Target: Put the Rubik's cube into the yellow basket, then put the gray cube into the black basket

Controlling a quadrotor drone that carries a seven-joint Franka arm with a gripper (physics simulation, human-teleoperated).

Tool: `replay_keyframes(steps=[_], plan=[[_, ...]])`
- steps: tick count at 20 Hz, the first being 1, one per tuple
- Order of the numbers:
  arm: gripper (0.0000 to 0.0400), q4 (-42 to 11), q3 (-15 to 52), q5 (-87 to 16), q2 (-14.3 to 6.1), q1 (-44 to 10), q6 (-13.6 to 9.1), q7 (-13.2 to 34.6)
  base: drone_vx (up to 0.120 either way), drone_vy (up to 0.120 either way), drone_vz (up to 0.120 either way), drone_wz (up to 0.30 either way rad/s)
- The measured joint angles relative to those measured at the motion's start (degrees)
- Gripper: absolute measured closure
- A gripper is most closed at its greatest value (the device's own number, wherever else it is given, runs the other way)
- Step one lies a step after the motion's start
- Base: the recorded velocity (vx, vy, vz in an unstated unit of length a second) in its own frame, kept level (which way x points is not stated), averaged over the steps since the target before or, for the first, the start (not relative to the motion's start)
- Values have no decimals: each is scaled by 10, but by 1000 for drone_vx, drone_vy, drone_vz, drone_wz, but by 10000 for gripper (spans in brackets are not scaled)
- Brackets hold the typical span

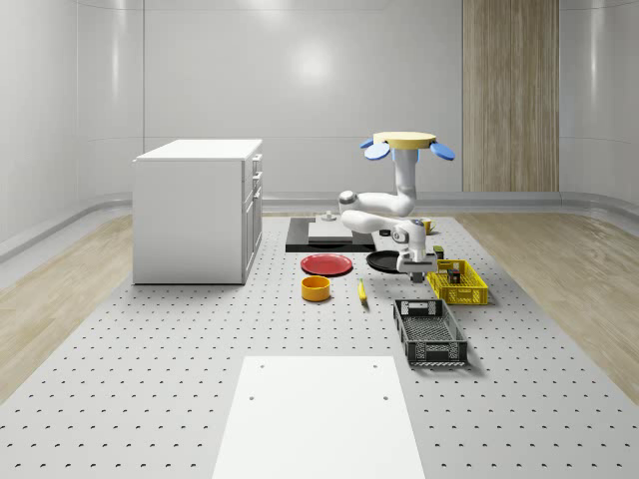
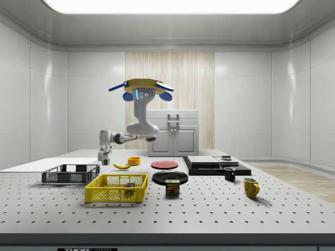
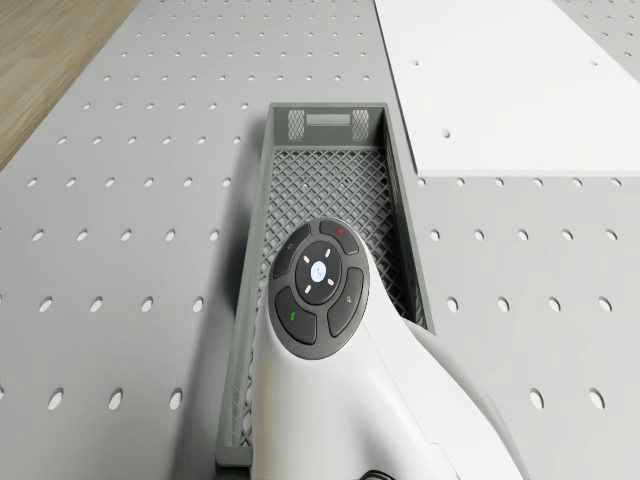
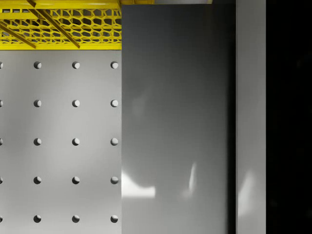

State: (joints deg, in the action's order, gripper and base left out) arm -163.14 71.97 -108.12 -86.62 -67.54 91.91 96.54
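Two baskets lie near the gripper (image 1: 416, 269), seemingly clenched on the plain gray cube (image 4: 175, 122): yellow mesh basket (image 1: 481, 290), containing the multicoloured Rubik's cube (image 2: 129, 185), and black mesh basket (image 1: 436, 352). The drone (image 1: 404, 143) hovers above the table.

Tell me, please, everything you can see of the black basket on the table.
The black basket is a long, shallow, rectangular crate of dark mesh that looks like plastic, with an open lattice floor and slotted end walls. It sits flat on the perforated table, in front of the yellow basket in the whole-scene view. What shows of its floor is bare. The arm's wrist hangs near it.
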Motion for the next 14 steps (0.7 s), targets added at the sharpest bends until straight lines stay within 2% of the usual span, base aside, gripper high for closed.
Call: replay_keyframes(steps=[8,10,14], plan=[[150,0,0,0,-1,0,1,0,120,0,0,0],[150,0,0,1,-1,0,1,0,120,0,120,0],[150,0,0,1,-2,-1,2,0,120,0,0,0]])
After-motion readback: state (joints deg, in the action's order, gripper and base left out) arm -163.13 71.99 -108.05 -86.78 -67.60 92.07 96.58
